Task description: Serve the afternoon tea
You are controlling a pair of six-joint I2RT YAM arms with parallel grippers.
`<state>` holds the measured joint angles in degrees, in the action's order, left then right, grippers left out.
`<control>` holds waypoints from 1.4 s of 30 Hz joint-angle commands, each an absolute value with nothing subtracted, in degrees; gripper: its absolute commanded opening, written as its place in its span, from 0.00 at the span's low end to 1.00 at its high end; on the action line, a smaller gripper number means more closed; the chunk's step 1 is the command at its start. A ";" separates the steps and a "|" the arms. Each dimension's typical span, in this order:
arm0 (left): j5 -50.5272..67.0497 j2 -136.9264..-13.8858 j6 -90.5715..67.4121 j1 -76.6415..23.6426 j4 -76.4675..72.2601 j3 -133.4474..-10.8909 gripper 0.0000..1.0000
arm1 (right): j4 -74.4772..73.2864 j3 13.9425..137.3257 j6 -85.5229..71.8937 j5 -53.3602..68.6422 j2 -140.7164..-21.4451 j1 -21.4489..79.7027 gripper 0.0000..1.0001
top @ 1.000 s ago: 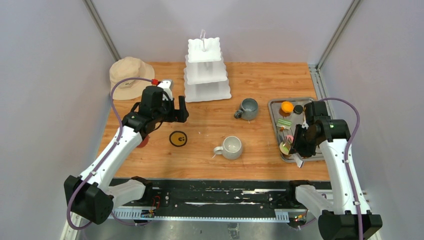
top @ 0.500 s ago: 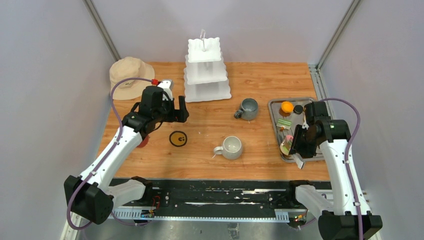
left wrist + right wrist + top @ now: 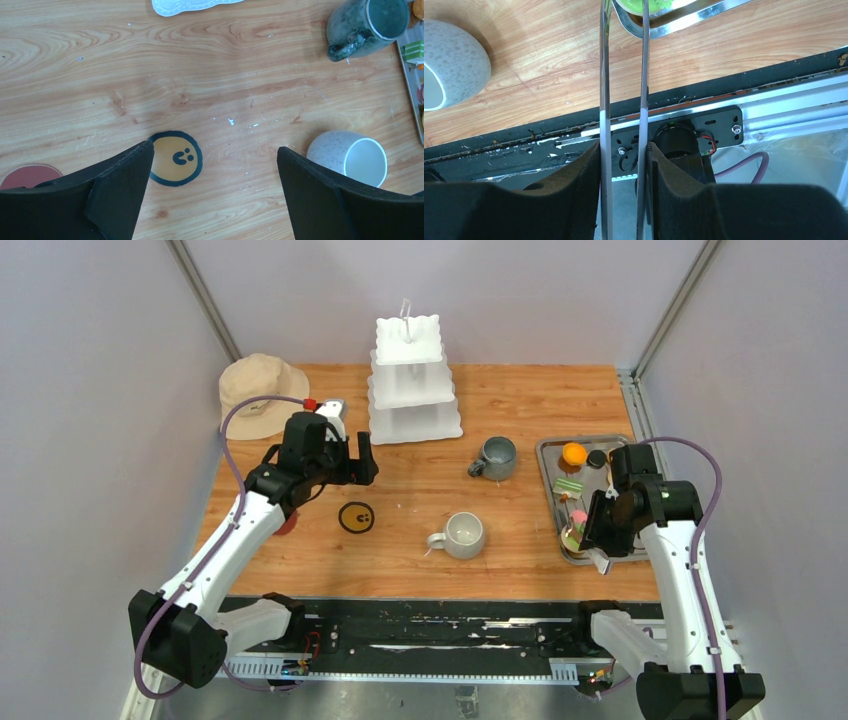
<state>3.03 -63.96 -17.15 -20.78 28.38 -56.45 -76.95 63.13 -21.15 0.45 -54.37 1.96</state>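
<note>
My right gripper (image 3: pixel 598 538) is shut on metal tongs (image 3: pixel 604 75) over the near end of the steel tray (image 3: pixel 548 455). The tong blades reach a green pastry (image 3: pixel 636 5) at the top edge of the right wrist view, and their tips are cut off there. On the tray lie an orange piece (image 3: pixel 573 453), a green striped piece (image 3: pixel 568 486), a pink piece (image 3: pixel 578 517) and the green pastry (image 3: pixel 571 536). The white three-tier stand (image 3: pixel 412 380) stands at the back. A dark grey mug (image 3: pixel 495 457) and a light grey mug (image 3: pixel 463 534) sit mid-table. My left gripper (image 3: pixel 215 155) is open and empty above the wood.
A yellow smiley coaster (image 3: pixel 176 158) lies under my left finger, and a red coaster (image 3: pixel 27 175) lies further left. A beige bucket hat (image 3: pixel 258 392) sits at the back left. The table's near edge and a black rail (image 3: pixel 704 120) lie just below the tray.
My right gripper with the tongs has shifted slightly over the tray's near end, uncovering the pink piece. The left arm has not moved.
</note>
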 commanded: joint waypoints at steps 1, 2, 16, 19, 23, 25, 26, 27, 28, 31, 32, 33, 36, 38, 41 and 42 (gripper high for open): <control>3.43 -64.00 -17.05 -21.16 26.81 -55.81 0.98 | -78.23 63.28 -20.13 1.92 -54.12 2.29 0.35; 3.47 -63.99 -17.09 -21.16 26.75 -55.77 0.98 | -78.08 63.32 -19.96 2.30 -54.05 2.29 0.36; 3.00 -63.22 -17.14 -21.11 26.99 -55.14 0.98 | -76.12 61.09 -19.25 3.61 -55.73 2.42 0.39; 3.05 -62.97 -17.22 -21.11 26.99 -54.94 0.98 | -76.41 60.95 -19.46 3.72 -56.06 2.54 0.32; 2.98 -62.86 -17.22 -21.07 26.99 -55.02 0.98 | -77.19 62.10 -19.46 3.43 -55.98 2.71 0.17; 2.99 -62.92 -17.14 -21.09 27.03 -55.25 0.98 | -77.70 62.92 -19.44 3.15 -55.99 2.72 0.08; 3.07 -62.94 -17.09 -21.10 26.99 -55.35 0.98 | -78.00 63.39 -19.35 2.98 -55.99 2.72 0.04; 3.07 -63.07 -17.13 -21.13 27.03 -55.43 0.98 | -78.27 64.05 -19.36 2.68 -55.92 2.74 0.01; 3.02 -63.02 -17.14 -21.10 26.99 -55.52 0.98 | -78.49 64.79 -19.38 2.24 -55.86 2.73 0.01; 3.01 -63.02 -17.06 -21.10 27.05 -55.67 0.98 | -79.04 67.61 -19.44 0.37 -55.51 2.72 0.01; 2.88 -62.94 -16.99 -21.06 27.16 -55.76 0.98 | -79.22 68.82 -19.49 -0.17 -55.47 2.72 0.01; 2.65 -62.92 -16.83 -21.09 27.30 -55.87 0.98 | -79.27 70.36 -19.40 -0.66 -55.53 2.72 0.01; 1.63 -62.45 -16.53 -21.05 28.04 -56.39 0.98 | -79.19 73.84 -18.73 -1.05 -56.26 2.68 0.01; 0.90 -62.07 -16.39 -21.10 28.71 -56.84 0.98 | -78.77 77.00 -17.99 -0.44 -57.44 2.72 0.01; -1.11 -61.48 -16.00 -21.02 30.03 -57.70 0.98 | -76.35 82.83 -16.60 1.75 -60.03 2.77 0.01; -2.13 -61.19 -16.00 -21.08 30.51 -58.00 0.98 | -74.86 84.81 -16.32 2.88 -61.33 2.99 0.01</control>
